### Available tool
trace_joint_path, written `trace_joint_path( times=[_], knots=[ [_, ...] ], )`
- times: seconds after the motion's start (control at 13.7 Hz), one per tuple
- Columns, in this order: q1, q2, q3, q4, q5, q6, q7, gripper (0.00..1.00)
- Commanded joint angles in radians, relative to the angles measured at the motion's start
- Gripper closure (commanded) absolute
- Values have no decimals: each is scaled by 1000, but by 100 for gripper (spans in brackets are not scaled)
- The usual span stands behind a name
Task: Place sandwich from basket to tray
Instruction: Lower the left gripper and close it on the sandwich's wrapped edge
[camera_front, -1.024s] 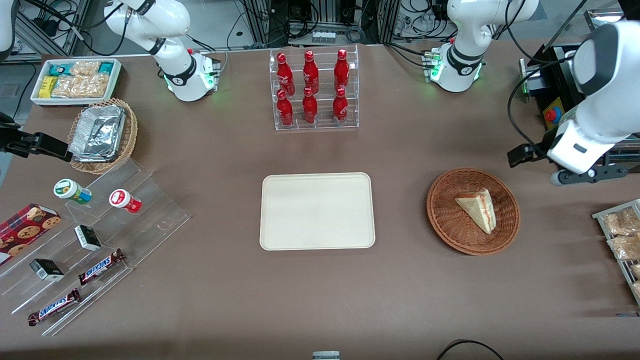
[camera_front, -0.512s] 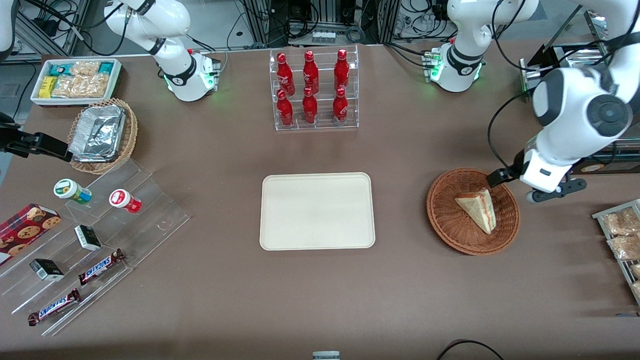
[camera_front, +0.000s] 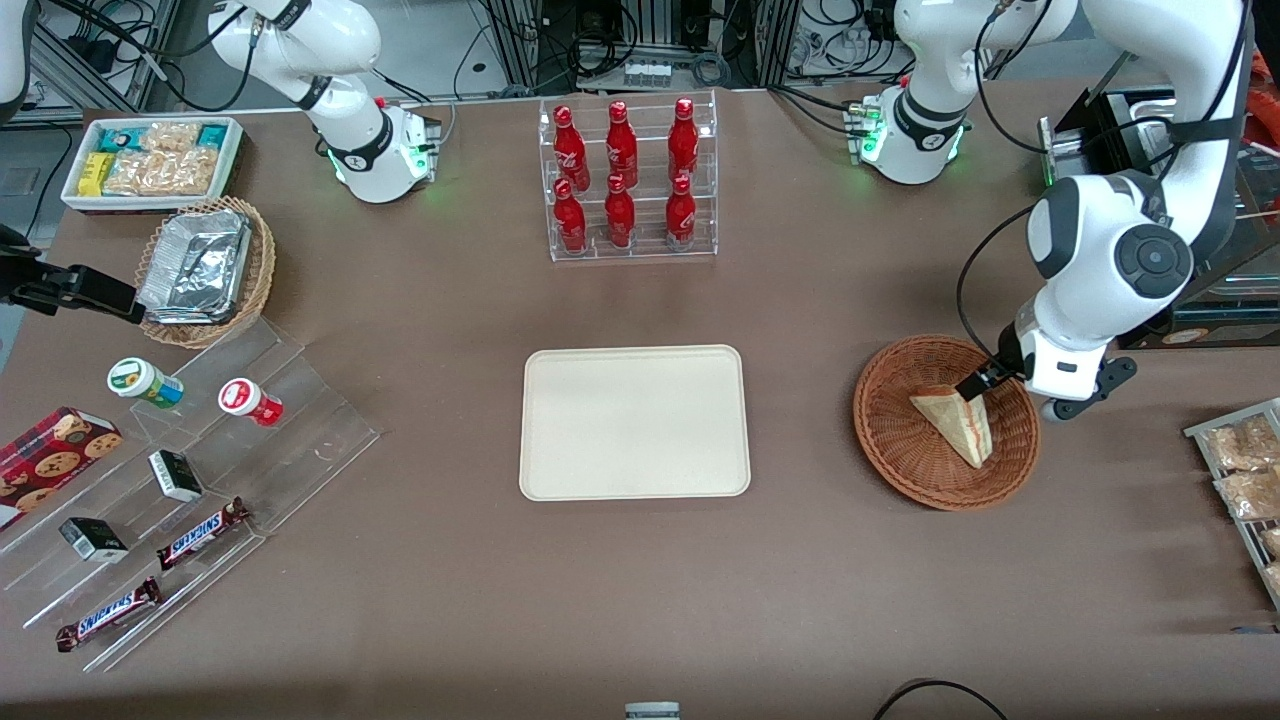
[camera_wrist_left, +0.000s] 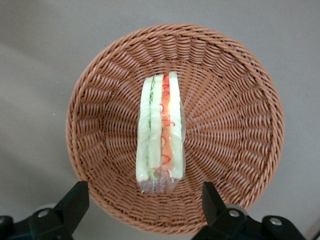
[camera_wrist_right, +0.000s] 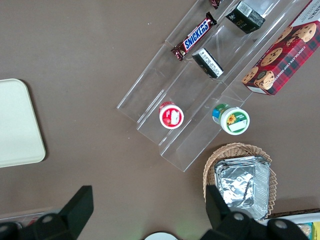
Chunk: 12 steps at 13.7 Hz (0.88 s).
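The sandwich (camera_front: 955, 420) is a pale wedge lying in the round reddish-brown basket (camera_front: 880, 440), which stands beside the cream tray (camera_front: 633, 422), toward the working arm's end of the table. My left gripper (camera_front: 1000, 392) hangs over the basket and the wedge, well clear of the bread. In the left wrist view the sandwich (camera_wrist_left: 160, 132) shows green, red and pink layers under clear wrap in the middle of the basket (camera_wrist_left: 100, 100). The gripper (camera_wrist_left: 144, 200) is open there, its fingers (camera_wrist_left: 75, 200) spread wider than the wedge and holding nothing.
A clear rack of red bottles (camera_front: 628, 180) stands farther from the front camera than the tray. A wire rack of snack bags (camera_front: 1240, 470) sits at the table edge near the basket. Acrylic steps with snacks (camera_front: 200, 480) and a foil-tray basket (camera_front: 205, 270) lie toward the parked arm's end.
The left arm has come almost straight down, bringing its gripper lower over the basket and the sandwich. Sandwich, basket and tray have not moved.
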<state>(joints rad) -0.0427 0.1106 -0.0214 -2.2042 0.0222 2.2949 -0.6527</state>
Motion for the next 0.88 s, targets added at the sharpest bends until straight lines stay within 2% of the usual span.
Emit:
trace_joint_path(
  times=[0.0,0.59,0.66,0.73,0.8],
  knots=[
    [-9,32,0,-5,-1,52,-44,0],
    [-13,147,-2,-3,-4,98,-45,0],
    [-13,159,-2,-3,-4,100,-45,4],
    [-13,164,-2,-6,-5,101,-57,30],
    [-13,164,-2,-6,-5,97,-92,77]
  ],
)
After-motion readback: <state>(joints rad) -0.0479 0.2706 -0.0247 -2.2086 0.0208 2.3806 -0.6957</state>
